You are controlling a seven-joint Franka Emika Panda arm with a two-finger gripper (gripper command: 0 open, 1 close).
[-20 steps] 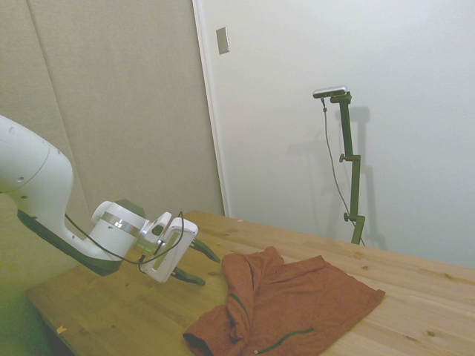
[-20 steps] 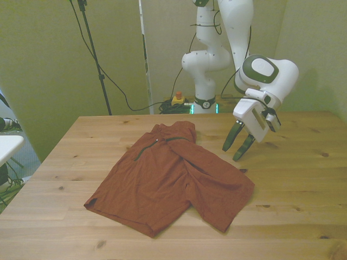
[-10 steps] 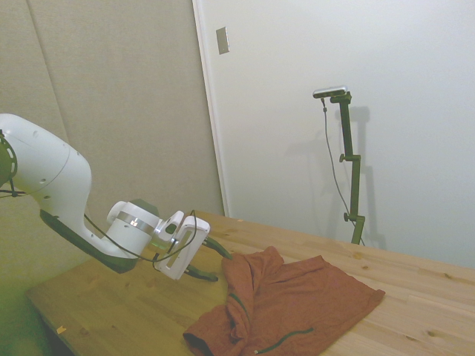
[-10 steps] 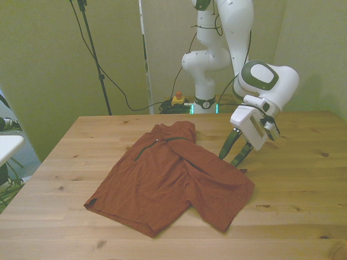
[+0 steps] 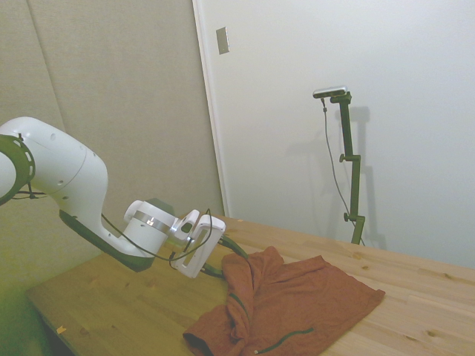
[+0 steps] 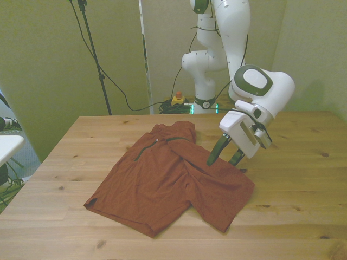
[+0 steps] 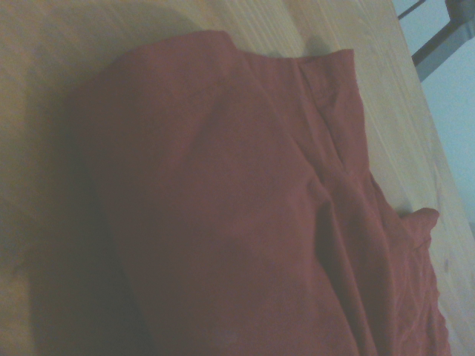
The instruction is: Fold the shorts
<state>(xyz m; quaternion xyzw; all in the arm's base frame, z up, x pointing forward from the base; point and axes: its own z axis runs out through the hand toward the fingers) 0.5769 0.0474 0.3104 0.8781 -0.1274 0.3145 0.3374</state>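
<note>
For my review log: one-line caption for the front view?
Open gripper poised over the rust-red shorts' edge on the front view's right, on the wooden table.

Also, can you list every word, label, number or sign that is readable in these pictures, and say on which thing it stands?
No text can be read in any view.
The shorts: no label or print shows, only dark piping.
The gripper: no marking that can be read.
The small grey plate on the wall: blank as far as the side view shows.

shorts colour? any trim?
Rust-red shorts with thin dark piping along a seam; clearest in the front view.
</note>
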